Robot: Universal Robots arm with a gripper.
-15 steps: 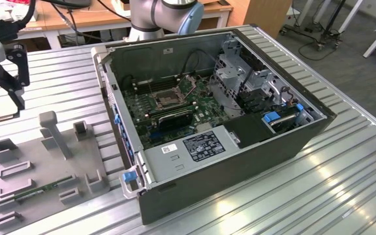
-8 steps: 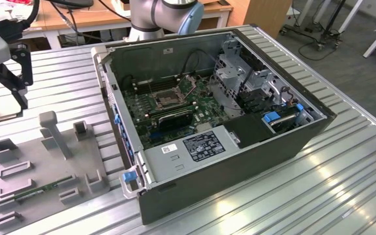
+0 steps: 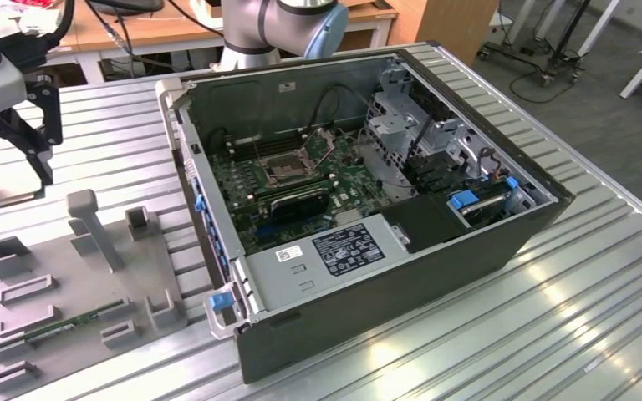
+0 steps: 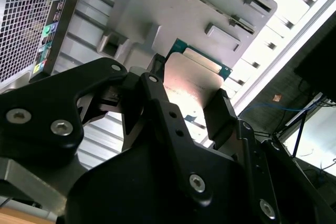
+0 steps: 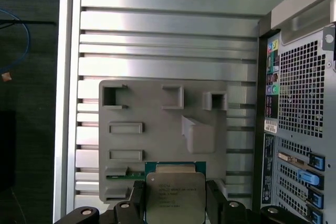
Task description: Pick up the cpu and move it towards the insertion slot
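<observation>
The cpu point(image 5: 175, 198) is a flat square chip with a silvery top and a thin green rim. It sits between the two black fingers of my gripper point(image 5: 176, 204), which is shut on it. In the second wrist view the cpu point(image 4: 190, 82) shows as a pale metal face held in my gripper point(image 4: 186, 103). In the exterior view my gripper point(image 3: 11, 188) hangs at the far left, over the far end of the grey fixture plate point(image 3: 76, 284). The insertion slot point(image 3: 290, 165), a metal-framed square socket, lies on the motherboard inside the open computer case point(image 3: 366, 276), well towards the exterior view's right of the gripper.
The grey fixture plate carries several raised holders and recesses, and a green memory stick point(image 3: 70, 324) lies in one of them. The case's side walls point(image 3: 193, 167) stand between the gripper and the socket. A power supply point(image 3: 338, 251) and drive cages point(image 3: 410, 134) fill the case.
</observation>
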